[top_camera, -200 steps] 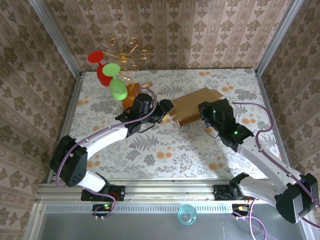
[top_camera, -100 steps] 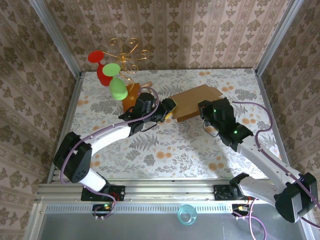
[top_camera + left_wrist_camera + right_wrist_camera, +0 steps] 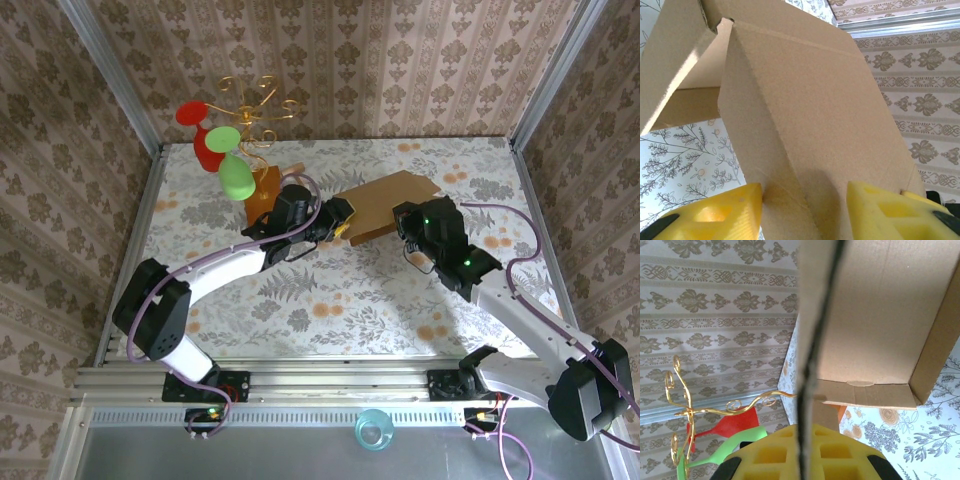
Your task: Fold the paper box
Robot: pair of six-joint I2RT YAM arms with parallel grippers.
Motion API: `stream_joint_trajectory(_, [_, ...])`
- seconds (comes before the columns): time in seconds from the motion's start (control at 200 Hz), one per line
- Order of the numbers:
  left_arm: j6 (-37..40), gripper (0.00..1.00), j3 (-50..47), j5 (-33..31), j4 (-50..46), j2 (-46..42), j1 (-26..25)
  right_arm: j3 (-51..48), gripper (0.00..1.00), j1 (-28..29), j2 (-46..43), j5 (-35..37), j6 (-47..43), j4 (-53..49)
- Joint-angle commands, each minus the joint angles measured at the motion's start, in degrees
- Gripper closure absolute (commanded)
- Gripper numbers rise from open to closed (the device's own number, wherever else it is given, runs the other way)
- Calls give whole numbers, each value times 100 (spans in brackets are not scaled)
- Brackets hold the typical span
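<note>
The paper box (image 3: 388, 203) is brown corrugated cardboard, part folded, lifted at mid table between both arms. My left gripper (image 3: 338, 220) is at its left end. In the left wrist view the yellow fingers (image 3: 720, 215) stand apart, the gripper (image 3: 804, 192) straddling a creased panel of the box (image 3: 805, 95); the left pad touches the cardboard. My right gripper (image 3: 406, 222) is at the box's right side. In the right wrist view that gripper (image 3: 807, 432) is shut on a thin box wall (image 3: 815, 330) seen edge-on, with the box's inside (image 3: 885, 315) to the right.
A gold wire stand (image 3: 250, 105) with red and green pieces rises at the back left, above an orange-brown wooden block (image 3: 266, 186) just left of my left gripper. Metal posts and patterned walls close in the table (image 3: 330, 300). A clear cup (image 3: 373, 430) sits below the front rail.
My left gripper has slid right and back onto the box's left end, and its jaws have narrowed. The box's raised panel has dropped lower. The right gripper has kept its grip.
</note>
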Motion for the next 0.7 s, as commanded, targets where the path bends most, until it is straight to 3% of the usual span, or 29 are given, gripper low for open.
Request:
stream_joint_trajectory(0.0, [-38, 61, 141, 139, 407, 62, 9, -80, 100, -9, 76, -138, 5, 111])
stream_joint_trajectory(0.385, [-252, 85, -32, 209, 669, 142, 124, -87, 100, -9, 161, -183, -12, 56])
stream_joint_trajectory(0.63, [-444, 100, -355, 271, 932, 27, 259, 140, 100, -9, 107, 32, -594, -291])
stream_joint_trajectory(0.695, [-470, 100, -429, 304, 964, -40, 296, 305, 83, -9, -1, 167, -967, -539])
